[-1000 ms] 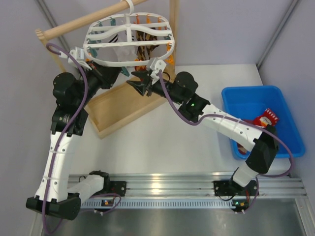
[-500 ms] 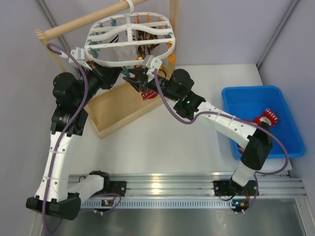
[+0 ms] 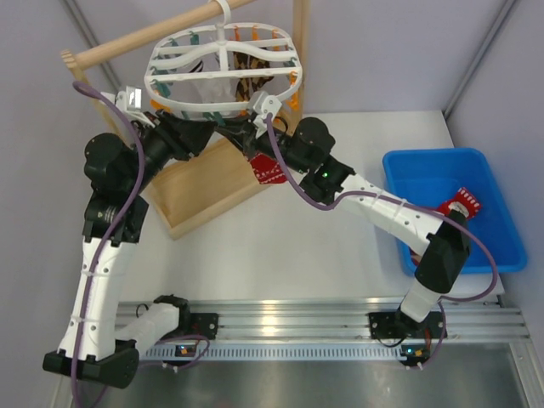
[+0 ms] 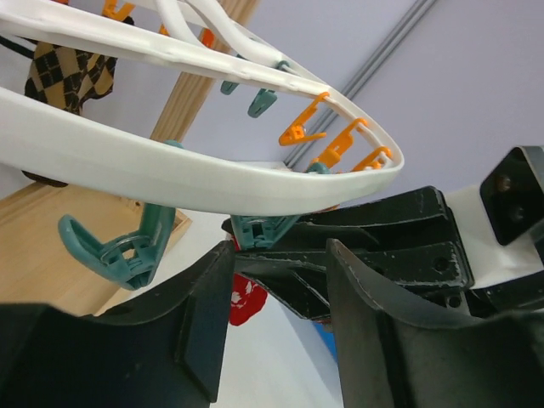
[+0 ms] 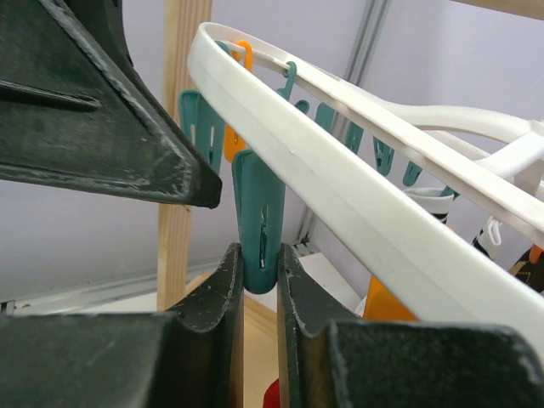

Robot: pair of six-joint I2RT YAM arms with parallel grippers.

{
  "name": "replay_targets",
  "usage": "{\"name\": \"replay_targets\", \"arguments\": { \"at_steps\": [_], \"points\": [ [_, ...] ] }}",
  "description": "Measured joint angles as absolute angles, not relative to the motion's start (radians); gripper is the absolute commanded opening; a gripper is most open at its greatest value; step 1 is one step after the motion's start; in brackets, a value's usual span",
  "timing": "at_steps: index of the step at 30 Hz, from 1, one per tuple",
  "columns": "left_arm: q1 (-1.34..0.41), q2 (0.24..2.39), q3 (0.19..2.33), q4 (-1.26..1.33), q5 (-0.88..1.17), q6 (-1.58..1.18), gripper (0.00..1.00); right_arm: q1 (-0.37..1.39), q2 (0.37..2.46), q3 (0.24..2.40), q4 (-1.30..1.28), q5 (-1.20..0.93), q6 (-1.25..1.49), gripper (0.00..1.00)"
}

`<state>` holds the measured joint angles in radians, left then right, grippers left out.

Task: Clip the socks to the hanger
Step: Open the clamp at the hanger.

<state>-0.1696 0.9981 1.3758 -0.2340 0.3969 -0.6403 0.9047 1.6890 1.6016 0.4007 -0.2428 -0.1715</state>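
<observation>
Table (image 3: 280,246) is the biggest thing in your view: white, with both arms bolted at its near edge. At its far left stands the wooden rack (image 3: 204,183), a shallow tray under upright posts and a slanted rod. The hanger (image 3: 225,68) hangs by its hook from that rod, above the tray. Its white oval frame carries teal and orange clips all round. On the right of the table, well apart from the rack, sits the blue bin (image 3: 433,174). In it you can see 1 red-and-white sock (image 3: 463,202), plus something more beside the right arm's elbow that you cannot make out.

Both of your arms reach up to the near rim of the hanger and meet there. Your left gripper (image 4: 280,246) has its fingers spread wide, its tips just under the rim and close beside the right gripper. Your right gripper (image 5: 259,255) has its fingers drawn in narrow, pinching 1 teal clip (image 5: 259,212) that dangles from the rim. A red sock (image 3: 268,170) hangs below the right gripper, near the tray's right corner, and you cannot tell from these views what holds it. Under the far side of the hanger hangs 1 diamond-patterned sock (image 4: 68,72).
</observation>
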Motion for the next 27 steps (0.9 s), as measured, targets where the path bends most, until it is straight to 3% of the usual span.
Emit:
{"name": "replay_targets", "arguments": {
  "at_steps": [13, 21, 27],
  "points": [
    [-0.169, 1.015, 1.375, -0.226, 0.382, -0.643, 0.66, 0.905, 1.689, 1.604, 0.395, -0.241, -0.154, 0.0],
    [-0.184, 1.081, 1.407, -0.212, 0.369, -0.644, 0.65, 0.905, 1.689, 1.604, 0.386, -0.236, -0.153, 0.0],
    [-0.2, 1.083, 1.418, -0.208, 0.357, -0.638, 0.57, 0.912, 1.689, 1.605, 0.388, -0.221, -0.154, 0.0]
  ]
}}
